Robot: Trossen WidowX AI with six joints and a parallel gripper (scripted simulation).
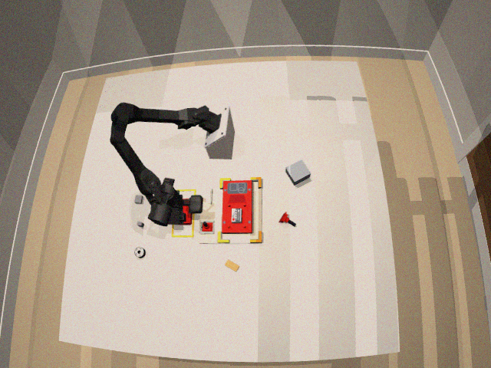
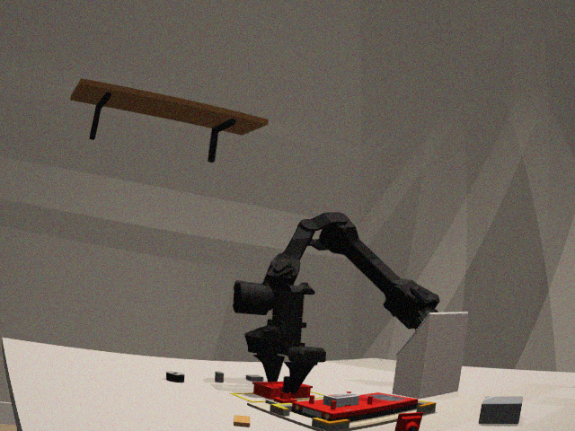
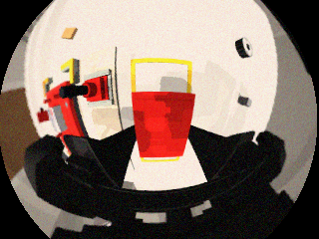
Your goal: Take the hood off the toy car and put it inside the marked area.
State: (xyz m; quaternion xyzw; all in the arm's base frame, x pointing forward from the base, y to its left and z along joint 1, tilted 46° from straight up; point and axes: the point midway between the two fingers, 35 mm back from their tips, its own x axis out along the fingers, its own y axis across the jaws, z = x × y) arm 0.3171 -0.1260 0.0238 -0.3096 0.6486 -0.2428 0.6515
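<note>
The red hood (image 1: 187,217) (image 2: 263,390) (image 3: 161,124) is off the car, level and very low over the table, within or over the yellow outline of the marked area (image 1: 182,236) (image 3: 160,61). I cannot tell whether it touches the table. My gripper (image 2: 281,386) (image 3: 161,127) points down and is shut on the hood, one finger on each side. In the top view the arm covers part of the hood and outline. The red toy car (image 1: 227,205) (image 2: 385,402) (image 3: 73,119) lies beside the marked area between yellow and orange corner pieces, with a grey block on its open front.
A red part with a black post (image 1: 206,226) (image 3: 97,90) stands between car and marked area. An orange block (image 1: 232,265) (image 2: 241,420) (image 3: 70,33), a wheel (image 1: 139,252) (image 2: 174,376) (image 3: 244,47), a grey box (image 1: 298,172) (image 2: 500,410) and small grey pieces lie around.
</note>
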